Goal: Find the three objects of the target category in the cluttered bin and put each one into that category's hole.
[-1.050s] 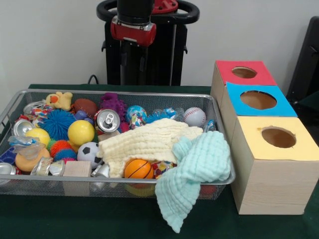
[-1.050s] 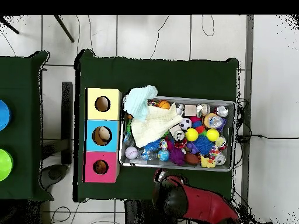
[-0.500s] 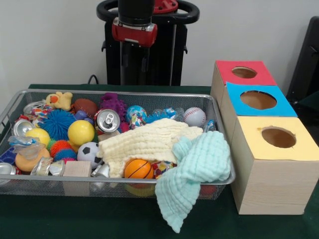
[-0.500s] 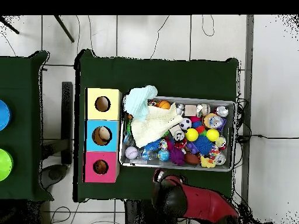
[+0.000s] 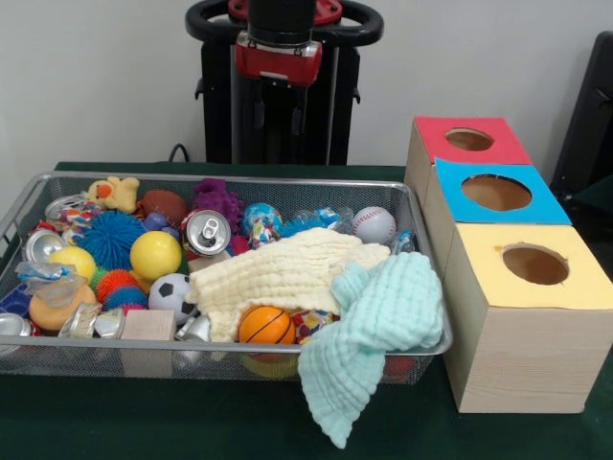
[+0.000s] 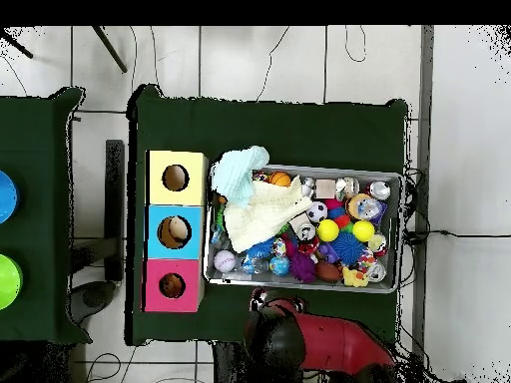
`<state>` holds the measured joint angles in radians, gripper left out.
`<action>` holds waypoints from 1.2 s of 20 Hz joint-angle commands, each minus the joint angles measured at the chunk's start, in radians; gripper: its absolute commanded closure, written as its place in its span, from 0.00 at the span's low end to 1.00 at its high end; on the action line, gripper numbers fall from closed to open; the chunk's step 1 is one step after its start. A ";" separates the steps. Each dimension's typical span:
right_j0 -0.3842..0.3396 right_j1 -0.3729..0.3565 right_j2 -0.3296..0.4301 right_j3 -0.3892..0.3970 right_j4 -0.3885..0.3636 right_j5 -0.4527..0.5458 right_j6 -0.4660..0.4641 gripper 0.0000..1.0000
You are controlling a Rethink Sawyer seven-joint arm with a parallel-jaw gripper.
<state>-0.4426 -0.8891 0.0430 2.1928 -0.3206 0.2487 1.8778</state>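
Behind the bin (image 5: 421,347), the gripper (image 5: 278,96) hangs high, fingers' state unclear; it should descend straight over an uncovered toy.

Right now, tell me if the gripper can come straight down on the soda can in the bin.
Probably yes. The soda can stands upright with its top bare, and neither cloth covers it. The gripper hangs above the bin's far rim, off the can.

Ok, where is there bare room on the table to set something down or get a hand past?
The green table is bare in front of the bin, left of the hanging mint cloth, and the overhead view shows a wide bare band beyond the bin and boxes. The bin itself is packed, and the gap between bin and boxes is narrow.
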 commanded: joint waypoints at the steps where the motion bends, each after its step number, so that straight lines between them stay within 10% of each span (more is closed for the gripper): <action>1: 0.026 -0.025 0.089 -0.084 0.007 0.115 0.014 0.00; 24: 0.125 -0.006 0.066 -0.124 0.041 0.142 0.065 0.00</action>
<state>-0.3311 -0.9309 0.0471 2.1843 -0.3194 0.2684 1.8778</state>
